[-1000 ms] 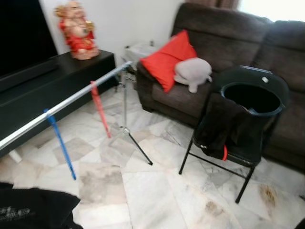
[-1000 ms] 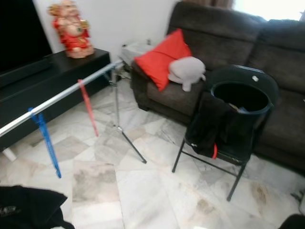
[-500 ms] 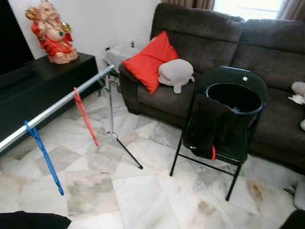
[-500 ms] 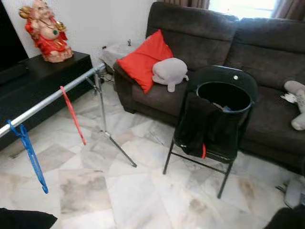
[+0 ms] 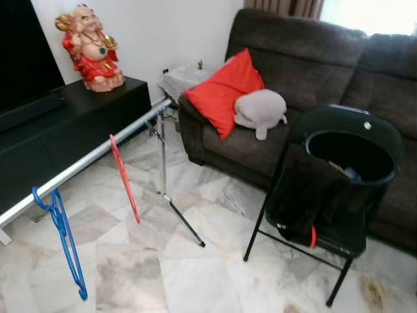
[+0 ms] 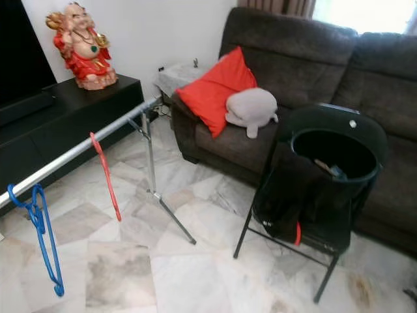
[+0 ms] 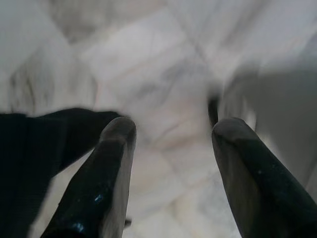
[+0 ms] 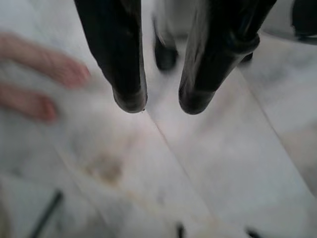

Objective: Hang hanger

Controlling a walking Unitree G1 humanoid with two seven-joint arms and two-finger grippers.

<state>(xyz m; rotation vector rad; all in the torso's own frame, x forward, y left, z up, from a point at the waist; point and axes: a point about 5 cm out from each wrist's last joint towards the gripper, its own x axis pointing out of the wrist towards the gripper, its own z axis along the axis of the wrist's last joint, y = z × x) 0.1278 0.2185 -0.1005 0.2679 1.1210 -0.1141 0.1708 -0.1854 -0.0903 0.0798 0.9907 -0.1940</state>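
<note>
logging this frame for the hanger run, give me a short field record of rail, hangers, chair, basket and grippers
rail: silver bar on a tripod stand, in front of the black tv cabinet
hangers on rail: two, red hanger and blue hanger, apart from each other
chair: black folding chair in front of the sofa
basket: black basket on the chair seat, dark garment draped over its front
left gripper: open, holding nothing, pointing at the marble floor
right gripper: open, holding nothing, above the floor

L tool [image 7: 171, 134]: fingers apart, empty, aimed down | R tool [image 8: 161, 101]: narrow gap, empty, aimed down
</note>
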